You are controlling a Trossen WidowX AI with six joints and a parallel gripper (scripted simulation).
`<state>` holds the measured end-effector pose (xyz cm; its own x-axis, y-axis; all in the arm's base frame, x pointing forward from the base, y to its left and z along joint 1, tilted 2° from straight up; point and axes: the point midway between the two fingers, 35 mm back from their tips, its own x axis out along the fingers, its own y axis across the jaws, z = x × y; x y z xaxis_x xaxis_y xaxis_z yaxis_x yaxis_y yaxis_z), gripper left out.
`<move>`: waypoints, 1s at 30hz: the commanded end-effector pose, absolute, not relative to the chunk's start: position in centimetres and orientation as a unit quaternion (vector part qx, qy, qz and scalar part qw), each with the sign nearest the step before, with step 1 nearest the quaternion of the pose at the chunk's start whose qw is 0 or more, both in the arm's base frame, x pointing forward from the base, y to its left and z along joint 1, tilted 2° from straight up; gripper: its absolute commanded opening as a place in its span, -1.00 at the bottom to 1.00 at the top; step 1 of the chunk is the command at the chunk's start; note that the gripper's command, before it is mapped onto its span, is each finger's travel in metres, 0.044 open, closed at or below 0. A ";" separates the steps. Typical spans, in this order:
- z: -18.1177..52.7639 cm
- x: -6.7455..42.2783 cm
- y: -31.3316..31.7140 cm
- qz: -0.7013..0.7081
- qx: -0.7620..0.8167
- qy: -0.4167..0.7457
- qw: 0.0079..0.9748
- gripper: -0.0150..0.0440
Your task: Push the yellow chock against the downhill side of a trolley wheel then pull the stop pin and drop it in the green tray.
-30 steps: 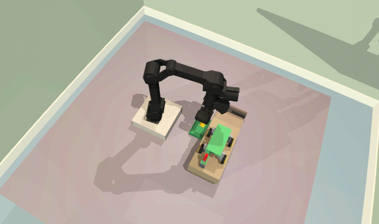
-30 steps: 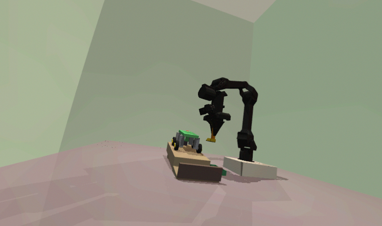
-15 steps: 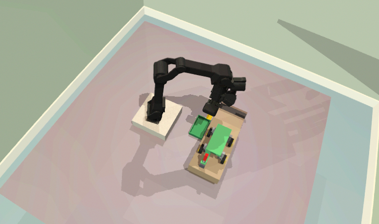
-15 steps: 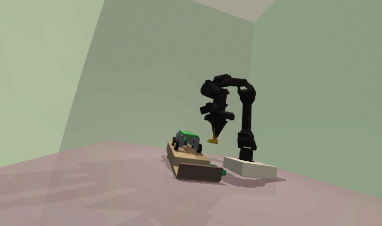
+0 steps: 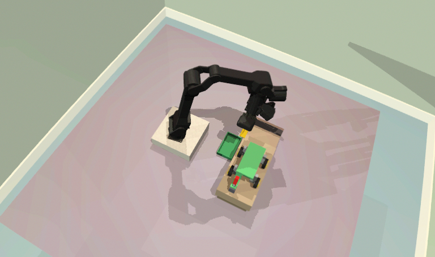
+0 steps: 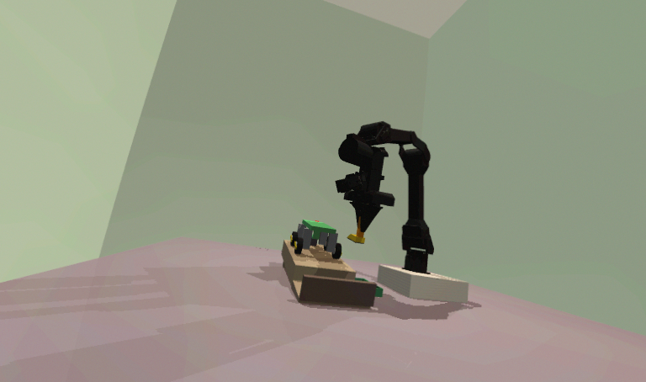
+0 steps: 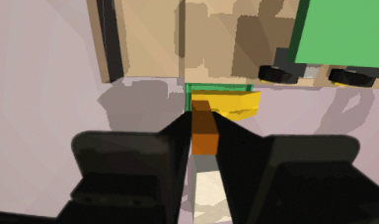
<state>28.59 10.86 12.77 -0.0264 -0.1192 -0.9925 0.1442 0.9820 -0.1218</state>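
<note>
My gripper [image 6: 360, 226] [image 7: 200, 116] is shut on the orange handle of the yellow chock [image 5: 243, 132] [image 6: 356, 238] [image 7: 227, 105]. It holds the chock in the air beside the ramp's lower part, above one end of the green tray [image 5: 229, 146] [image 6: 378, 291]. The chock's black rubber base cannot be made out. The trolley [image 5: 251, 159] [image 6: 318, 225] [image 7: 341, 29] stands on the ramp [image 5: 221, 190] [image 6: 328, 265] [image 7: 148, 41] on its black wheels. The red-headed stop pin [image 5: 235, 180] stands upright in its holder at the trolley's uphill end; it is out of the wrist view.
A dark-faced end board [image 5: 268, 127] [image 6: 338, 290] [image 7: 109, 34] closes the ramp's low end. The tray lies along the ramp's side, between it and the arm's white base block [image 5: 195, 142] [image 6: 419, 283] [image 7: 211, 194]. The wheels nearest the gripper stand close to that ramp edge.
</note>
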 end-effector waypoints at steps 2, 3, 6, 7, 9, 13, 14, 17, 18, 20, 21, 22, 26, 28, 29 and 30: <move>12.6 30.0 10.7 -0.095 0.007 0.708 0.700 -0.49; 12.5 30.2 10.7 -0.095 0.007 0.708 0.700 -0.49; 12.5 30.6 10.7 -0.095 0.007 0.708 0.700 -0.49; 12.5 30.6 10.7 -0.095 0.007 0.708 0.700 -0.49; 12.3 30.6 10.7 -0.095 0.007 0.708 0.700 -0.49; 11.3 30.5 10.6 -0.095 0.007 0.708 0.700 -0.49; 10.9 30.5 10.6 -0.095 0.007 0.708 0.700 -0.49; 10.3 30.6 10.5 -0.095 0.007 0.708 0.700 -0.49; 10.0 30.6 10.5 -0.095 0.007 0.708 0.700 -0.49; 9.5 30.6 10.4 -0.095 0.007 0.708 0.700 -0.49; 9.3 30.6 10.4 -0.095 0.007 0.708 0.700 -0.49; 9.0 30.6 10.4 -0.095 0.007 0.708 0.700 -0.49; 8.0 30.6 10.3 -0.095 0.007 0.708 0.700 -0.49; 7.6 30.6 10.2 -0.095 0.007 0.708 0.700 -0.49; 7.3 30.6 10.1 -0.095 0.007 0.708 0.700 -0.49; 7.1 30.6 10.1 -0.095 0.007 0.708 0.700 -0.49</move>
